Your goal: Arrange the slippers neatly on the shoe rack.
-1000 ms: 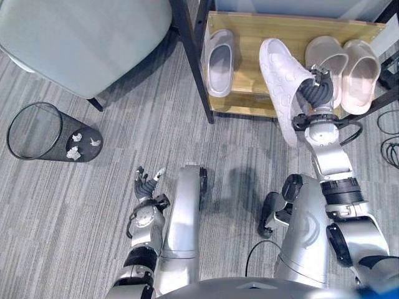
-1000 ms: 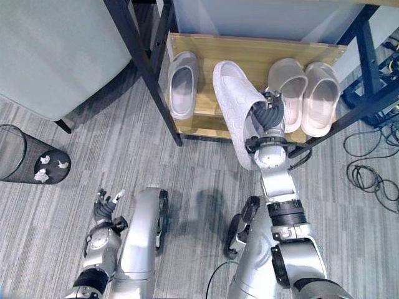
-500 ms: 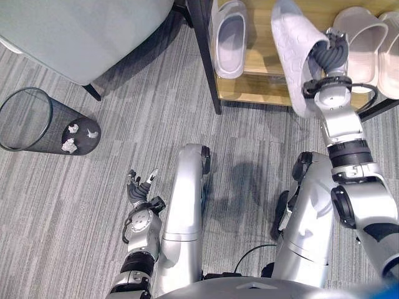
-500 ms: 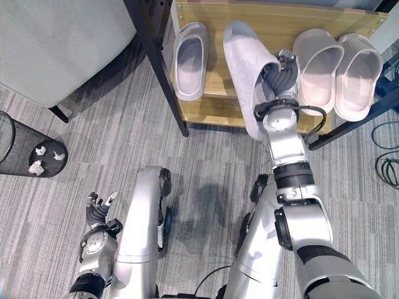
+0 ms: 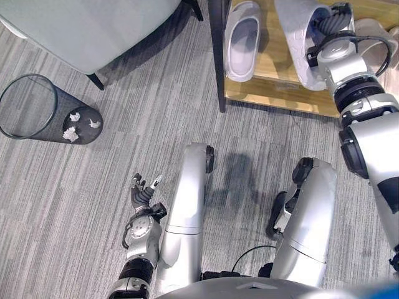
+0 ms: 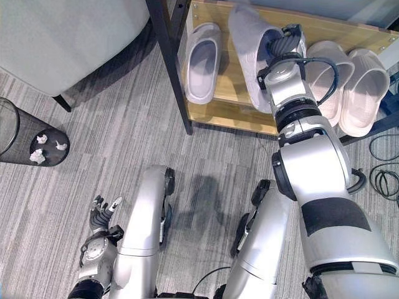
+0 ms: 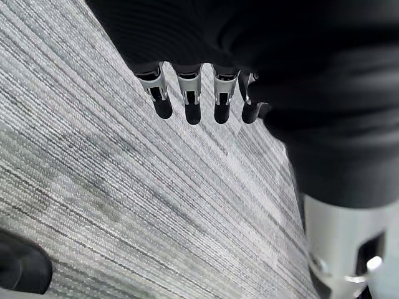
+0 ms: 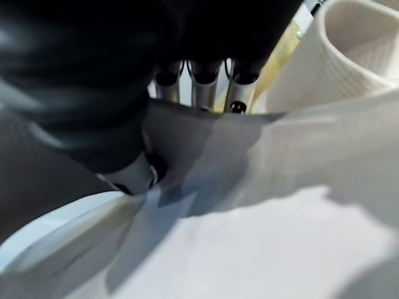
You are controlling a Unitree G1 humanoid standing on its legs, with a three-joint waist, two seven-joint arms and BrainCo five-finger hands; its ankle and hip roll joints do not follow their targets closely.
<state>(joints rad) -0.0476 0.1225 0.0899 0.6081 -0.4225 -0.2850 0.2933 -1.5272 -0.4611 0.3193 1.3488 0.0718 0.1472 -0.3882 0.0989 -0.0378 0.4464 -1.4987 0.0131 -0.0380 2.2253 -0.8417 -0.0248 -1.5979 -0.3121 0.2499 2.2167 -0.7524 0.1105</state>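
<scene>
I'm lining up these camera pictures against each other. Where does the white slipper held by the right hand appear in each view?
Left eye view: white textured slipper at top right, tilted over the wooden shelf, right hand gripping it.
Right eye view: top centre-right.
Left wrist view: not in it.
Right wrist view: its white surface fills the lower part, fingers over its edge.
Shared landmark: pale grey slipper lying on the shelf beside it.

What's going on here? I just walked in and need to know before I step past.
The robot's right hand grips a pale slipper over the wooden shoe rack, next to its matching slipper. A beige pair already sits on the rack's right. Its left hand hangs open and empty above the carpet. A wire bin stands off to the left.
</scene>
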